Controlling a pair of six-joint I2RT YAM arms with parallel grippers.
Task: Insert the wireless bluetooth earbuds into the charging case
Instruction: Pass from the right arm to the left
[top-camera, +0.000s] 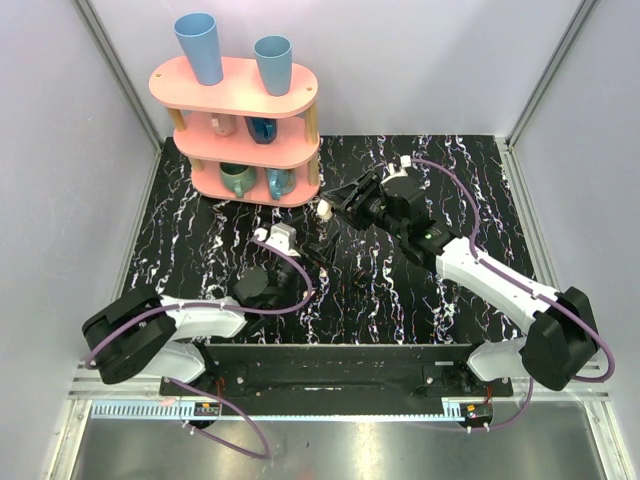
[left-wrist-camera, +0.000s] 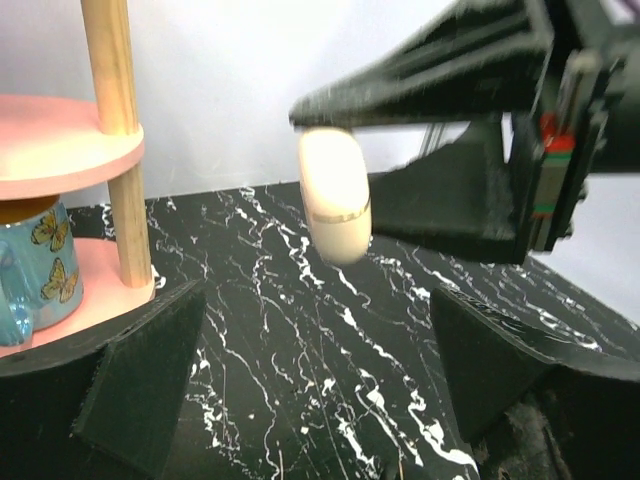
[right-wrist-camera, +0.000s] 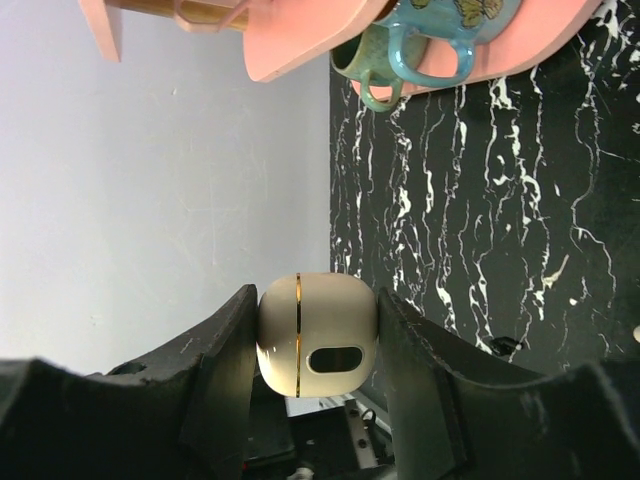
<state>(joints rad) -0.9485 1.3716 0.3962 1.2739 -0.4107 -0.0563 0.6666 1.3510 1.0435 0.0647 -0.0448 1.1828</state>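
The charging case (right-wrist-camera: 318, 335) is a cream-white rounded case with a thin gold seam, and its lid is closed. My right gripper (right-wrist-camera: 318, 300) is shut on it, one finger on each side, and holds it above the table near the shelf's right end (top-camera: 324, 210). In the left wrist view the case (left-wrist-camera: 335, 195) hangs ahead and above, pinched between the right gripper's black fingers (left-wrist-camera: 440, 70). My left gripper (left-wrist-camera: 325, 370) is open and holds nothing, low over the marbled table just in front of the case (top-camera: 312, 248). The earbuds are on the table.
A pink three-tier shelf (top-camera: 240, 95) stands at the back left, with two blue cups (top-camera: 200, 45) on top and mugs (top-camera: 238, 178) on the lower tiers. Its wooden post (left-wrist-camera: 118, 140) and a butterfly mug (left-wrist-camera: 35, 270) are close on my left gripper's left. A small black object (right-wrist-camera: 505, 347) lies on the table.
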